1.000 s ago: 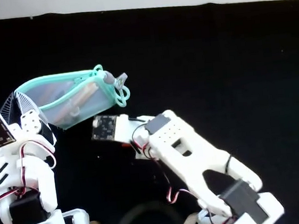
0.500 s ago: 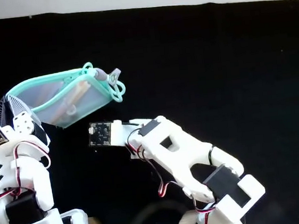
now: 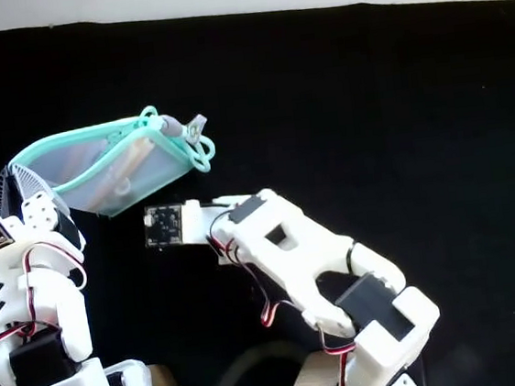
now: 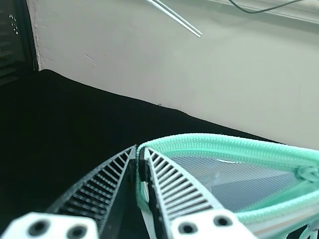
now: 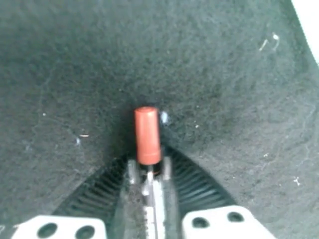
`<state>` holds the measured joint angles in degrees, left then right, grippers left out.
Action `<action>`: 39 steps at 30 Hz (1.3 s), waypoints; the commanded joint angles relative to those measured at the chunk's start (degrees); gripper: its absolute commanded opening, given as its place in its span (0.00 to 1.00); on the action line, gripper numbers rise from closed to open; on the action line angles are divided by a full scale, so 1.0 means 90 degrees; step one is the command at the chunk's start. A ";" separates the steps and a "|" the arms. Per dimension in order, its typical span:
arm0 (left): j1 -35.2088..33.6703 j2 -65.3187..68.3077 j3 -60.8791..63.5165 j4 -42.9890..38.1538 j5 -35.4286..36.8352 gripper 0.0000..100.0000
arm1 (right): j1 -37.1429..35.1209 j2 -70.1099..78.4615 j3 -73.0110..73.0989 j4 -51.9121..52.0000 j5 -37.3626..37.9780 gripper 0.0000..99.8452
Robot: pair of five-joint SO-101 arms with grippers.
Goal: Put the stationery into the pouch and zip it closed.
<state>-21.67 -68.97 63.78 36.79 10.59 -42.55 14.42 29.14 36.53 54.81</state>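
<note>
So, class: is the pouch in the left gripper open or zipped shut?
Open. The pouch's two green zipper edges spread apart in the left wrist view, and its zipper pull sits at one end.

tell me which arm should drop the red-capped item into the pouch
Right: the right claw is shut on the red-capped item, while the left claw grips the edge of the pouch.
</note>
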 commanded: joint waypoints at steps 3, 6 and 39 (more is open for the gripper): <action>-0.0054 0.0542 0.0435 0.0039 0.0010 0.01 | -0.0005 0.0269 -0.0015 0.0015 0.0166 0.01; -0.0054 0.0542 0.0435 0.0039 0.0010 0.01 | 0.0034 0.0259 -0.0054 0.0220 0.0127 0.01; -0.0015 0.0493 0.0435 0.0039 0.0029 0.01 | 0.1392 -0.3795 -0.0044 0.0659 -0.4405 0.01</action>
<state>-21.67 -68.97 63.78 36.79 10.59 -30.86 -16.09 29.67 42.15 16.92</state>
